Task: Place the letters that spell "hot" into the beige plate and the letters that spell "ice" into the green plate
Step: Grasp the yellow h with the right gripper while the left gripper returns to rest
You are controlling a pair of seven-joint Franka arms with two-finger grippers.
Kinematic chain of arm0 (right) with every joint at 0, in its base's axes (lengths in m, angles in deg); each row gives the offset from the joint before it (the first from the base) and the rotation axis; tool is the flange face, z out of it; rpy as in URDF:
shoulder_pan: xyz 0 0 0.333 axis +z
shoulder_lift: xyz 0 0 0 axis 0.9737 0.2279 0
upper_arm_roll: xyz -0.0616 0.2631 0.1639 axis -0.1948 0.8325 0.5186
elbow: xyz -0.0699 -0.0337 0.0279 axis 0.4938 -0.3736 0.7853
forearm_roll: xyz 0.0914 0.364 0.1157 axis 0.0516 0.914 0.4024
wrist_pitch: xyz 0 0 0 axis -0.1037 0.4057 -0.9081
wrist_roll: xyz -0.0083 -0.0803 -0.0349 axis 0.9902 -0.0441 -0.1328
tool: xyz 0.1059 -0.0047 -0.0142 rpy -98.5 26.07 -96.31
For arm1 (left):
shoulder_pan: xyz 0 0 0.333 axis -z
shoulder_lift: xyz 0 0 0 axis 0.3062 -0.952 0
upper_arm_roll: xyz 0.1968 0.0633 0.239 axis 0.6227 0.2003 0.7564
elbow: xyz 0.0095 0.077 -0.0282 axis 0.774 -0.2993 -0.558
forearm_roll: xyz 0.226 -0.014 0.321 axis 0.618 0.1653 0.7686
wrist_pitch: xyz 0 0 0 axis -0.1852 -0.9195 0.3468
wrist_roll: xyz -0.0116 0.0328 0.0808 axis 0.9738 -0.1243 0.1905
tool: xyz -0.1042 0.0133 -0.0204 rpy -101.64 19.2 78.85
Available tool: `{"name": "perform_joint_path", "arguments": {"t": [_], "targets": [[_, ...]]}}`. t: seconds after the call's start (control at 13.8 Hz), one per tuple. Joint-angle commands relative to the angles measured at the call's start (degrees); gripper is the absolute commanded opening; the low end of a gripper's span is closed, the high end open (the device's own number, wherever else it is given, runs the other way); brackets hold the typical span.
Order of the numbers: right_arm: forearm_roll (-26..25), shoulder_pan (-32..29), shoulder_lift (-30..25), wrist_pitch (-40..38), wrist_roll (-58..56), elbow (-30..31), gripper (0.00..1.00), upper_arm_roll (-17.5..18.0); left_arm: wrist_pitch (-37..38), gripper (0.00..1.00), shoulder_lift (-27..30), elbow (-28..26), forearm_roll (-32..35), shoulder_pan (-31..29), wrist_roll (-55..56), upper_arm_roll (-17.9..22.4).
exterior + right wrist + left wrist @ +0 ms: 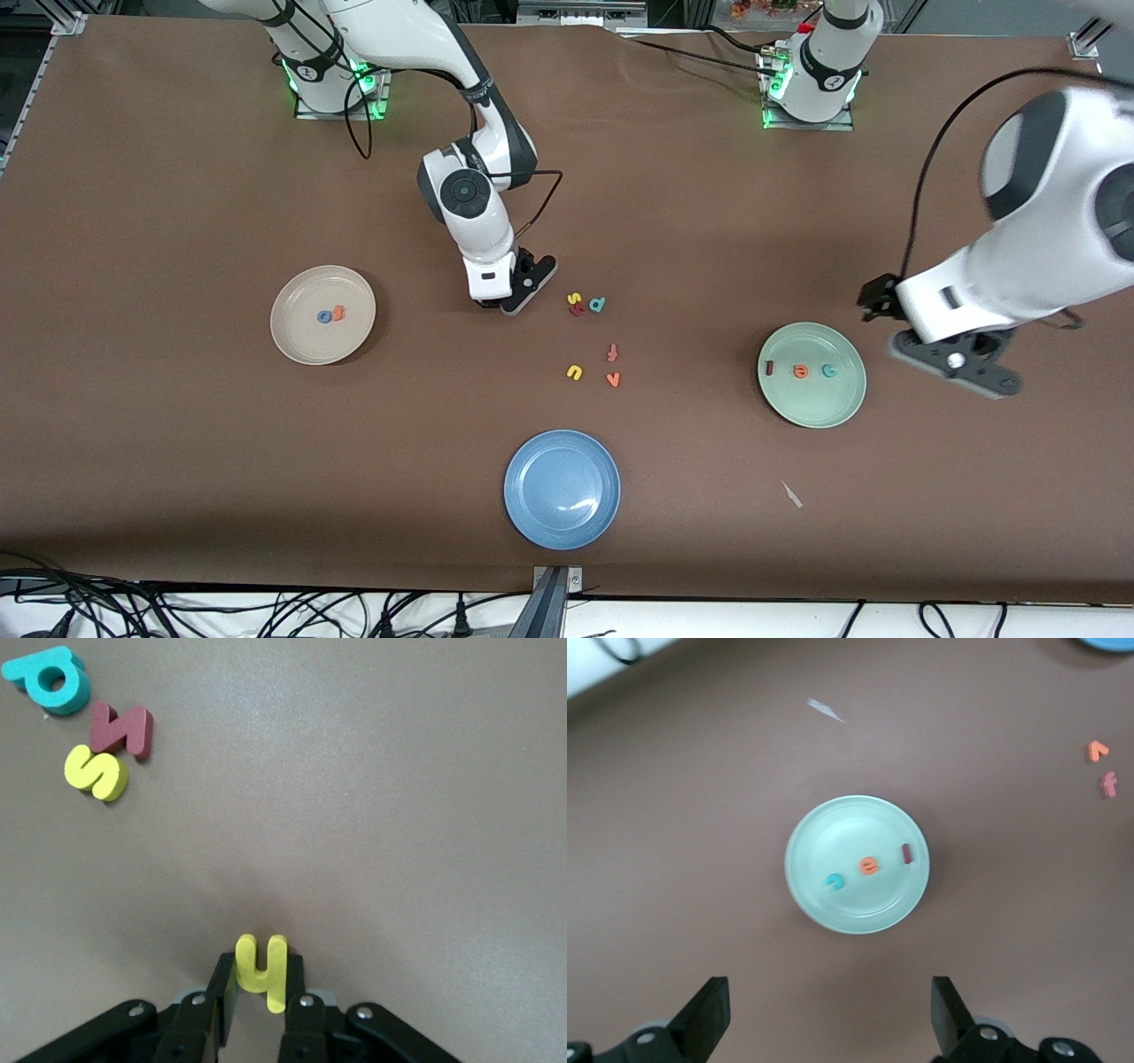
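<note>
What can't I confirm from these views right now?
- Front view: the yellow h is hidden under the right gripper; only the right wrist view shows the fingers closed on it.
- Right wrist view: the beige plate is out of frame.
- Front view: the left gripper beside the green plate is blurred.
- Left wrist view: its fingers are cut off by the edge.

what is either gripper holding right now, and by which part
The right gripper, low at the table beside the loose letters, pinches the yellow "h" across its lower half, its top sticking out. The left gripper hangs open near the green plate, holding nothing.
</note>
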Motion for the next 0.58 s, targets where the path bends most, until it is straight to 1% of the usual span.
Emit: {"name": "perform_joint_path", "arguments": {"t": [0.0, 0.07, 0.14, 0.22, 0.36, 0.43, 0.51], "targets": [[1.5, 0.1, 2.1, -0.3, -0.2, -3.0, 0.01, 0.8, 1.4, 1.0, 0.3, 3.6, -1.8, 0.0, 0.0, 3.6], [1.6, -0.3, 1.7, -1.6, -0.2, -3.5, 0.0, 0.5, 1.4, 1.0, 2.2, 2.6, -3.9, 2.2, 0.7, 6.3], [1.7, -0.6, 1.3, -2.8, 0.5, -3.9, 0.0, -0.2, 1.5, 1.0, 4.0, 1.1, -7.1, 3.0, 1.5, 8.2], [1.7, -0.9, 0.3, -3.7, 1.7, -3.9, 0.0, -1.3, 1.4, 1.0, 7.2, -2.2, -8.2, 3.4, 3.0, 9.4], [1.8, -0.9, -1.5, -6.7, 2.2, -2.8, 0.0, -5.8, -0.1, 1.0, 13.5, -10.8, -8.5, 4.3, 8.2, 9.7], [1.8, -0.9, -2.7, -10.0, 2.3, -2.5, 0.0, -8.3, -2.2, 1.0, 16.2, -15.0, -8.5, 5.0, 10.4, 9.8], [1.8, -0.9, -4.3, -13.4, 2.0, -1.4, 0.0, -10.7, -3.9, 1.0, 18.4, -17.8, -8.6, 5.1, 11.0, 10.1]]}}
